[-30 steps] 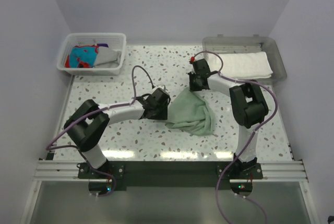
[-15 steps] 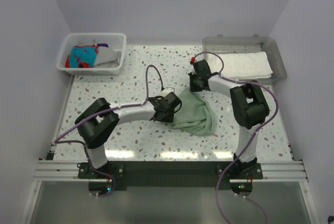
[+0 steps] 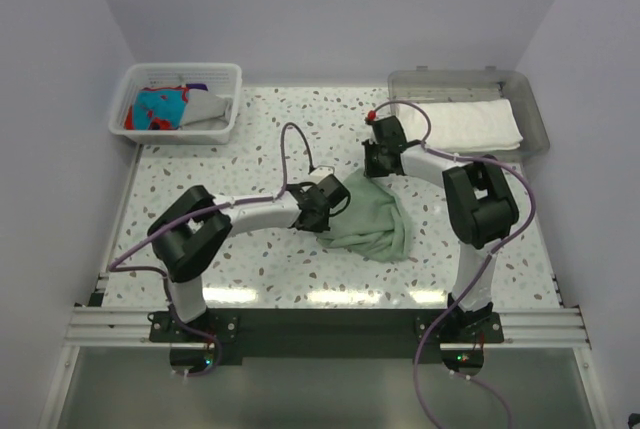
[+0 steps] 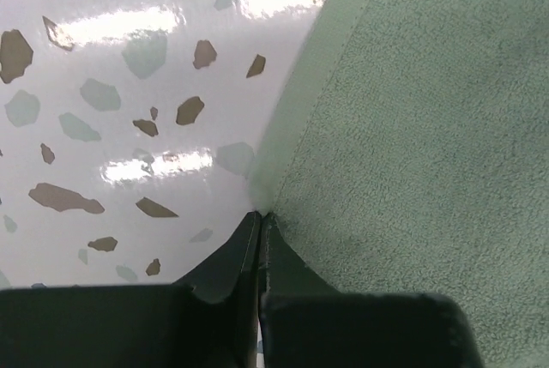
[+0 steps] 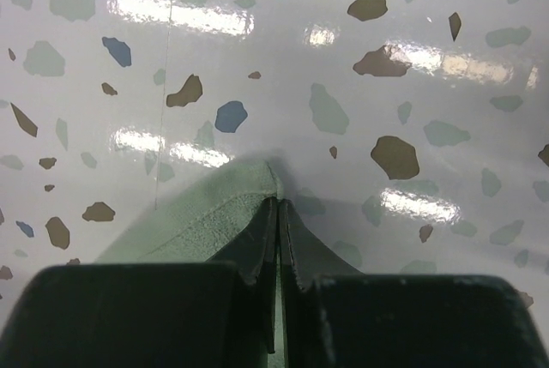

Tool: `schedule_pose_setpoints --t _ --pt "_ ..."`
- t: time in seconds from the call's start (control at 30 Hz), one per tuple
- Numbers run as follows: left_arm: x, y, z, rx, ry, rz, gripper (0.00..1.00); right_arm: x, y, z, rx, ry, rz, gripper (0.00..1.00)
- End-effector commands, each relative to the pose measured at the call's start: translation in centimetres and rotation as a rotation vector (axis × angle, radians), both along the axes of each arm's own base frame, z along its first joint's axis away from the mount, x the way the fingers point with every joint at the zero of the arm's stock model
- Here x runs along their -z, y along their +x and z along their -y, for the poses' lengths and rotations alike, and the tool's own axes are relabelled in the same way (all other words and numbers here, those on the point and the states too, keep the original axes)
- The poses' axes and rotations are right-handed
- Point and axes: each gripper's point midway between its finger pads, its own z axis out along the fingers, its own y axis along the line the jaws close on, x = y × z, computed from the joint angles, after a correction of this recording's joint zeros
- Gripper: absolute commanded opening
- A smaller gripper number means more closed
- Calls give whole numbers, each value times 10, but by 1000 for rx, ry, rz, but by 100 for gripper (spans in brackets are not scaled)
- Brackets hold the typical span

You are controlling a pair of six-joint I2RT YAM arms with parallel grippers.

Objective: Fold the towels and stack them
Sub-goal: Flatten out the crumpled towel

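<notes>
Towel work sits mid-desk: the pale mint green towel (image 3: 376,219) lies rumpled on the speckled desk (image 3: 250,259), roughly in the middle and a little toward the right. The left hand (image 3: 334,202) is at the towel's left edge. In the left wrist view its two fingers are pressed together on the hem, pinching the cloth where it meets the bare desk. The right hand (image 3: 376,162) is at the towel's far corner. In the right wrist view its fingers are likewise closed, with the tip of that corner caught between them and raised slightly off the surface.

At the far right, the white towel (image 3: 470,124) lies folded flat inside the clear grey tray (image 3: 520,84). At the far left stands the white slatted basket (image 3: 175,71), which holds the turquoise-and-red towel (image 3: 158,109) on its left side, the grey towel (image 3: 208,109) on its right, and a bit of the dark purple towel (image 3: 196,89) showing behind them.
</notes>
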Motion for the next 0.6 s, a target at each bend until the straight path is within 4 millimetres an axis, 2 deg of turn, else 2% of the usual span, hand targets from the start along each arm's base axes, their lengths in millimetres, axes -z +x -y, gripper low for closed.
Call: schedule_pose_setpoints --t 0.0,0.17,0.27,0.3,0.33,0.4,0.5,0.53,0.57 --pt "59 -25 -66 -47 184 -189 0 -1 -19 0 -17 24 -56 0" --pt "52 19 -95 -73 208 -150 0 -5 -23 -5 -19 58 -59 0" --pt "34 55 -103 -71 233 -87 0 -8 -25 -2 -4 58 -53 0" --pt "20 72 -102 -77 242 -33 0 -15 -24 -3 -6 64 -37 0" --pt "11 81 -104 -76 257 -4 0 -20 -23 -3 -16 62 -21 0" --pt "-24 105 -105 -73 287 102 0 -33 -20 -2 -29 58 9 0" --pt "-77 133 -102 -59 282 248 0 -69 -10 -5 -48 69 92 0" --pt "-98 140 -103 -51 279 295 0 -93 -1 -5 -43 76 149 0" --pt "-113 144 -103 -51 274 332 0 -105 2 -5 -42 79 177 0"
